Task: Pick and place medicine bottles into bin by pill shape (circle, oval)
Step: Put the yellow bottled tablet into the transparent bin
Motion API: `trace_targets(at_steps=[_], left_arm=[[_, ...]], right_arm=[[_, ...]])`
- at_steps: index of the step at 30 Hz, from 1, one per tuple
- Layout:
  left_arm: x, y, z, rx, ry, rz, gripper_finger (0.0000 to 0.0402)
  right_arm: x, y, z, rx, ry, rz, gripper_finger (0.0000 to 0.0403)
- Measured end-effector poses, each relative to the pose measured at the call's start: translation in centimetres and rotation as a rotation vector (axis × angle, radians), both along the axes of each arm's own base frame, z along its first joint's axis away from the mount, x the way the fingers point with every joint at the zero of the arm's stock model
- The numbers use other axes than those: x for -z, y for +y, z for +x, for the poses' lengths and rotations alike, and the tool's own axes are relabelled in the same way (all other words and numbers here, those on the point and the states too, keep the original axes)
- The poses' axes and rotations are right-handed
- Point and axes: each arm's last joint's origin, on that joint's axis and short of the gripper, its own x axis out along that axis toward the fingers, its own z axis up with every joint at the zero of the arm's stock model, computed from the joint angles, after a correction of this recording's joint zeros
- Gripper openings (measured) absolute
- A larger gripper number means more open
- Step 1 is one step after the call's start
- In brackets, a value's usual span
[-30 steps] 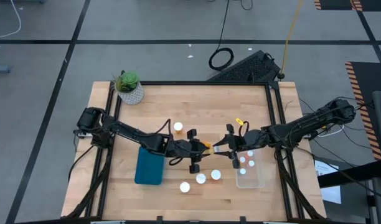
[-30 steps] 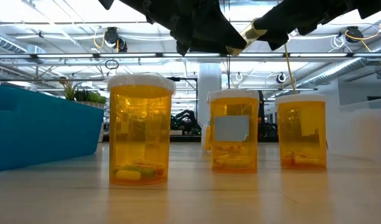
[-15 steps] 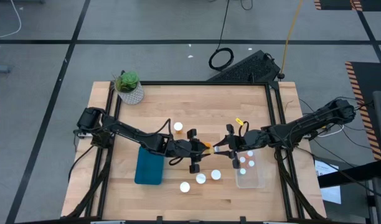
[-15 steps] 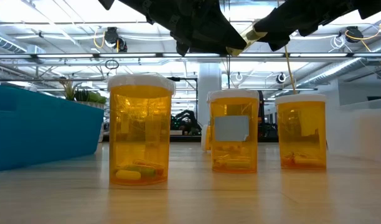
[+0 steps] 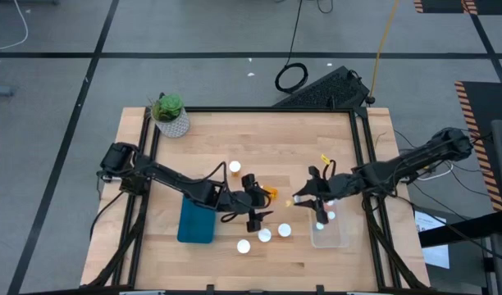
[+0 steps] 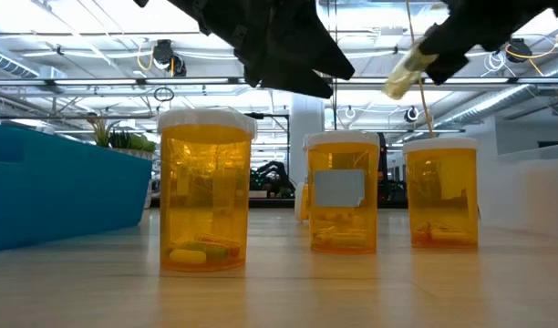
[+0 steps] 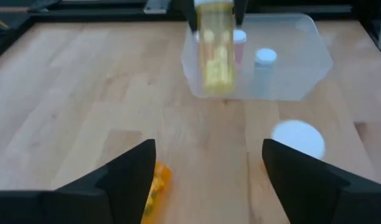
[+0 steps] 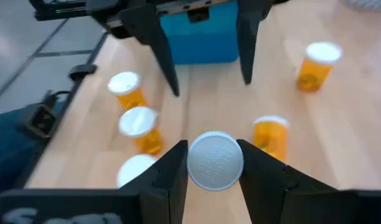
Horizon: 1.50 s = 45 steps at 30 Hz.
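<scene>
Right pincer [image 5: 305, 197] is clamped on a medicine bottle [image 8: 215, 160], its fingers pressed against either side of the white cap, as we see in the right wrist view. Half a second ago both pincers met at the middle of the surface over this same bottle; now the right one has drawn off with it toward the clear bin [image 5: 330, 232], and the left pincer [image 5: 259, 202] stands wide open and empty. We judge that a handover has just finished and the drop into the clear bin comes next.

The carried bottle hangs in the air just beside the clear bin's near edge, well clear of the surface [image 5: 267, 143].

Counting from above, we find three white-capped bottles [image 5: 264, 235] standing in a loose row in front of the left pincer, one more [image 5: 234, 167] farther back, and one lying on its side [image 5: 271, 193] by the left pincer. At least two caps show inside the clear bin; the arm hides part of it, so we cannot give an exact count. There are two bins: the clear one and a blue bin [image 5: 197, 220] to the left. A potted plant [image 5: 170, 113] sits at the far left corner.
</scene>
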Motion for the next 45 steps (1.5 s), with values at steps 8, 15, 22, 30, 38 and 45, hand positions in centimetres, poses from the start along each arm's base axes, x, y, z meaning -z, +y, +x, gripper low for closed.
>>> trace_targets(at_steps=[8, 15, 22, 30, 38, 45], left_arm=[[0.3, -0.8, -0.4, -0.002, 0.029, 0.016, 0.0282], [0.7, 0.6, -0.4, -0.034, 0.082, 0.035, 0.0274], [1.2, 2.5, -0.4, -0.101, 0.140, 0.019, 0.0273], [1.5, 2.6, -0.6, -0.099, 0.184, 0.026, 0.0273], [1.5, 3.1, -0.5, -0.096, 0.190, 0.042, 0.0273], [1.6, 3.8, -0.5, -0.062, 0.215, 0.050, 0.0273]], right_arm=[[-0.2, 2.4, -2.6, -0.071, 0.085, 0.114, 0.0117], [0.2, 3.7, -5.1, -0.083, 0.231, 0.194, 0.0118], [0.0, 4.3, -6.5, -0.097, 0.273, 0.254, 0.0118], [0.2, 4.4, -7.7, -0.097, 0.402, 0.336, 0.0118], [0.7, 4.8, -8.3, -0.067, 0.451, 0.328, 0.0118], [1.6, 5.0, -8.2, -0.044, 0.509, 0.268, 0.0118]])
